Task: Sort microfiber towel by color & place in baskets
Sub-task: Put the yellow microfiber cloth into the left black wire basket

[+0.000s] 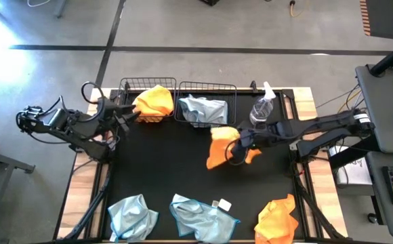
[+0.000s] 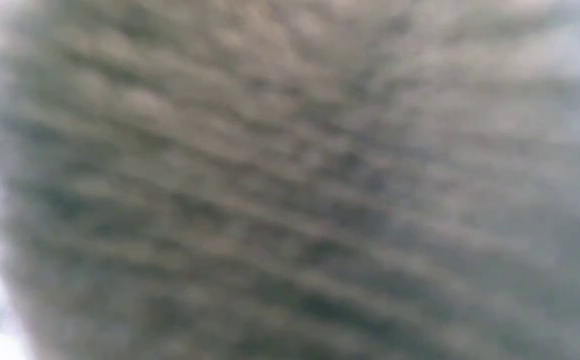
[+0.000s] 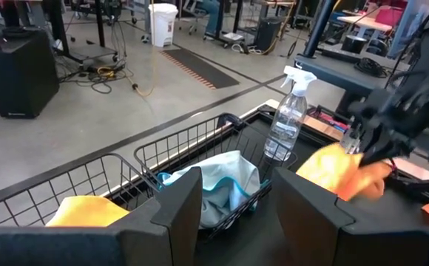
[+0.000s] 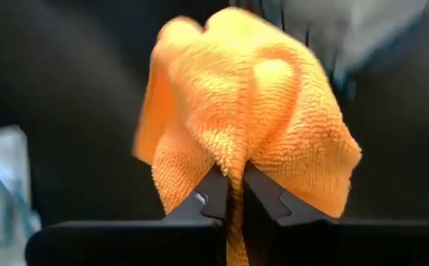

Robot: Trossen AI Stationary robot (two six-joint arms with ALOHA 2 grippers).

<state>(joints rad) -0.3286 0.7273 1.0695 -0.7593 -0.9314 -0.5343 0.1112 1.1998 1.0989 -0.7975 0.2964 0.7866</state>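
Observation:
My right gripper (image 1: 236, 146) is shut on an orange towel (image 1: 221, 145) and holds it over the black mat, in front of the right basket (image 1: 207, 85). The right wrist view shows its jaws (image 4: 235, 196) pinching the orange cloth (image 4: 251, 111). The right basket holds a blue-grey towel (image 1: 203, 108). The left basket (image 1: 132, 83) holds an orange towel (image 1: 154, 100). My left gripper (image 1: 125, 116) is open and empty beside the left basket; its fingers (image 3: 177, 214) stand apart. Two blue-grey towels (image 1: 132, 215) (image 1: 202, 217) and one orange towel (image 1: 278, 218) lie at the front edge.
A clear spray bottle (image 1: 263, 108) stands just right of the right basket, close behind my right arm; it also shows in the left wrist view (image 3: 287, 118). The low view is filled by a blurred grey surface close to the lens.

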